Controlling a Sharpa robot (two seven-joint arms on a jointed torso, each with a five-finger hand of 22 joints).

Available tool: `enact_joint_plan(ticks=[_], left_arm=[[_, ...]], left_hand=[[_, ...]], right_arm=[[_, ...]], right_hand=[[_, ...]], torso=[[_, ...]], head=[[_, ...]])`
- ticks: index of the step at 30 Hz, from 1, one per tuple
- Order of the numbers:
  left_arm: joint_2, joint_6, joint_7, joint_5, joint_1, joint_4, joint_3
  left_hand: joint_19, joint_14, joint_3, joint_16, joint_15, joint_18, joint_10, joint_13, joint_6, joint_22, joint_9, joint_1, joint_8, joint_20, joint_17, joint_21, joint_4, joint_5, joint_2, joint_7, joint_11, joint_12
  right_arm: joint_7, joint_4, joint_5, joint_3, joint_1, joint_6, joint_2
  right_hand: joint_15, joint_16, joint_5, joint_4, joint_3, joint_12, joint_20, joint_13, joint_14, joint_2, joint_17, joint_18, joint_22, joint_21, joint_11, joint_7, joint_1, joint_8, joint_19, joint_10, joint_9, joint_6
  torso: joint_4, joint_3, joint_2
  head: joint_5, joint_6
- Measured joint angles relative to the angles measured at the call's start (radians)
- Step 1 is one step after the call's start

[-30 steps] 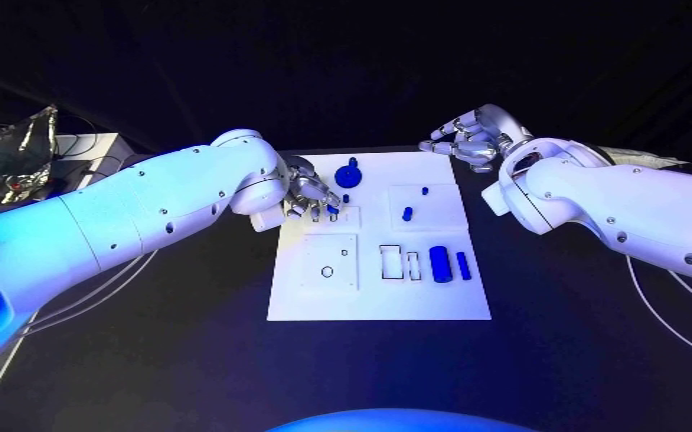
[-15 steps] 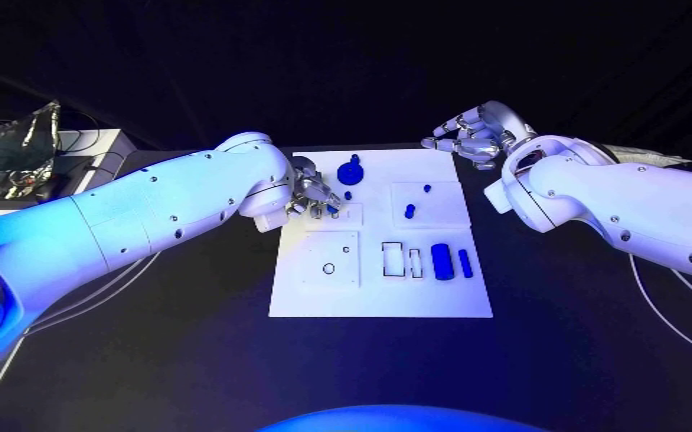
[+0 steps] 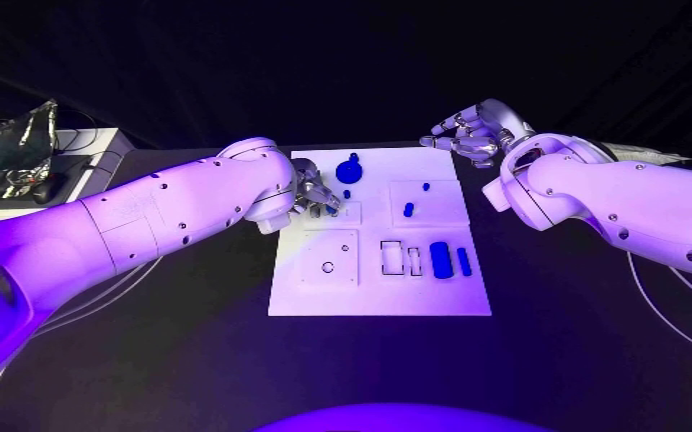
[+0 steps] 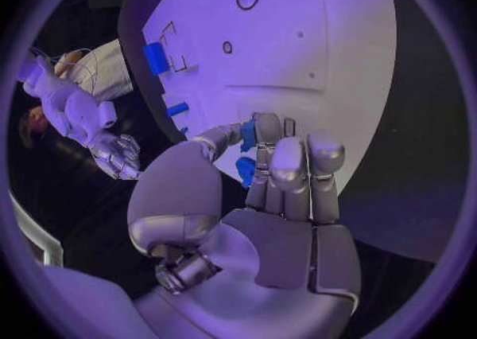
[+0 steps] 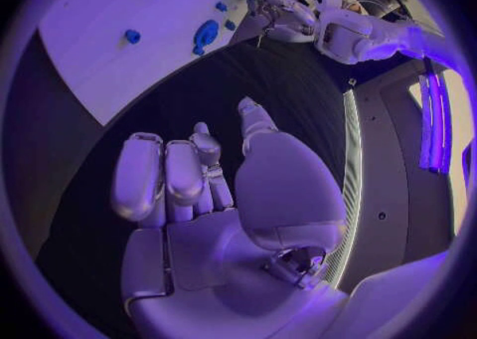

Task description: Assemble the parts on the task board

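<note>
At the task board's [image 3: 378, 297] upper left, the left hand [image 3: 315, 195] pinches a small blue part [image 4: 246, 135], several parts still loose; the right hand [image 3: 473, 134] hangs empty, fingers loosely curled.

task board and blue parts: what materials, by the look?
Task board: likely matte white plastic, flat even surface, crisp cut recesses, no glare. Blue parts, such as the large one near its right edge: probably moulded or printed plastic, uniform saturated colour, rounded edges. Neither can be confirmed from the look alone.

A black table [image 3: 173, 352] stands in a dark room, with a white stand [image 3: 90, 147] beside it.
</note>
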Motion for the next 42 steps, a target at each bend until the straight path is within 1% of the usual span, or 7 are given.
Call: enact_joint_plan(ticks=[9,17,19,27,31,32,42], left_arm=[[0.008,-0.005,0.000,-0.012,-0.008,-0.006,-0.002],[0.011,-0.003,0.000,-0.017,-0.009,-0.011,-0.003],[0.012,-0.003,0.000,-0.018,-0.009,-0.012,-0.003],[0.015,-0.003,-0.001,-0.023,-0.011,-0.019,-0.004],[0.016,-0.001,-0.001,-0.026,-0.011,-0.021,-0.003],[0.016,0.000,-0.001,-0.027,-0.011,-0.021,-0.003],[0.021,0.019,-0.002,-0.043,-0.009,-0.025,-0.003]], left_hand=[[0.000,0.000,0.000,-0.005,0.000,0.000,0.001,0.001,0.001,0.005,0.000,0.003,-0.005,0.000,0.000,0.000,0.000,0.000,0.003,-0.001,0.001,0.000],[0.000,0.000,0.000,-0.005,0.000,0.000,0.001,0.002,0.001,0.010,0.000,0.007,-0.009,0.000,0.001,0.000,0.000,-0.002,0.007,-0.001,0.002,0.000],[0.000,0.000,0.000,-0.005,0.000,0.000,0.001,0.002,0.001,0.012,0.000,0.011,-0.009,0.000,0.001,0.000,0.000,-0.002,0.003,-0.001,0.002,0.000],[0.000,0.000,0.000,-0.009,0.000,0.000,0.003,0.002,0.001,0.014,0.008,0.011,-0.011,0.000,0.001,0.000,0.000,-0.002,0.003,-0.001,0.003,0.000],[0.000,0.000,0.000,-0.009,0.000,0.000,0.003,0.002,0.001,0.014,0.008,0.011,-0.012,0.000,0.001,0.000,0.000,-0.008,0.003,-0.001,0.003,0.000],[0.003,0.000,0.000,-0.009,0.000,0.000,0.003,0.002,0.001,0.017,0.008,0.011,-0.012,0.004,0.001,0.000,0.000,-0.008,0.003,-0.001,0.003,0.000],[0.003,0.000,0.000,-0.009,0.000,0.000,0.003,0.002,0.001,0.022,0.008,0.016,-0.015,0.004,0.003,0.000,0.000,-0.008,0.000,-0.002,0.004,0.000]], right_arm=[[0.000,0.000,-0.001,0.000,0.000,0.000,0.000],[0.000,0.000,-0.001,0.000,0.000,0.000,0.001],[0.000,0.000,-0.002,0.000,0.000,0.000,0.001],[0.000,0.001,-0.002,0.000,0.000,0.000,0.000],[0.000,0.001,-0.002,0.000,0.000,0.000,-0.001],[0.000,0.001,-0.002,0.000,0.000,0.000,-0.001],[0.000,0.002,-0.003,0.000,0.000,0.000,-0.002]], right_hand=[[0.000,0.000,0.006,-0.003,-0.003,0.000,0.000,0.000,0.000,0.000,0.000,0.000,0.000,0.000,0.000,0.000,0.000,0.000,0.000,0.000,-0.002,0.000],[0.000,0.000,0.006,-0.003,-0.003,0.000,0.000,0.000,0.000,0.000,0.000,0.000,0.000,0.000,0.000,0.000,0.000,0.000,0.000,0.000,-0.002,0.000],[0.000,0.000,0.006,-0.003,-0.003,0.000,0.000,0.000,0.000,0.000,0.000,0.000,0.000,0.000,0.000,0.000,0.000,0.000,0.000,0.000,-0.002,0.000],[0.000,0.000,0.006,-0.003,-0.003,0.000,0.000,0.000,0.000,0.000,0.000,0.000,0.000,0.000,0.000,0.000,0.000,0.000,0.000,0.000,-0.002,0.000],[0.000,0.000,0.006,-0.003,-0.003,0.000,0.000,0.000,0.000,0.000,0.000,0.000,0.000,0.000,0.000,0.000,0.000,0.000,0.000,0.000,-0.002,0.000],[0.000,0.000,0.006,-0.003,-0.003,0.000,0.000,0.000,0.000,0.000,0.000,0.000,0.000,0.000,0.000,0.000,0.000,0.000,0.000,0.000,-0.002,0.000],[0.000,0.000,0.006,-0.003,-0.003,0.000,0.000,0.000,0.000,0.000,0.000,0.000,0.000,0.000,0.001,0.000,0.000,0.000,0.000,0.001,-0.003,0.000]], torso=[[0.0004,-0.0001,0.000],[0.0005,-0.0001,-0.001],[0.0006,-0.0001,-0.001],[0.0005,0.0006,0.000],[0.0005,0.0009,0.000],[0.0004,0.0010,0.000],[0.0004,0.0009,0.000]], head=[[0.000,-0.001],[0.001,-0.004],[0.002,-0.004],[0.002,-0.005],[0.001,-0.005],[0.001,-0.005],[0.000,-0.010]])
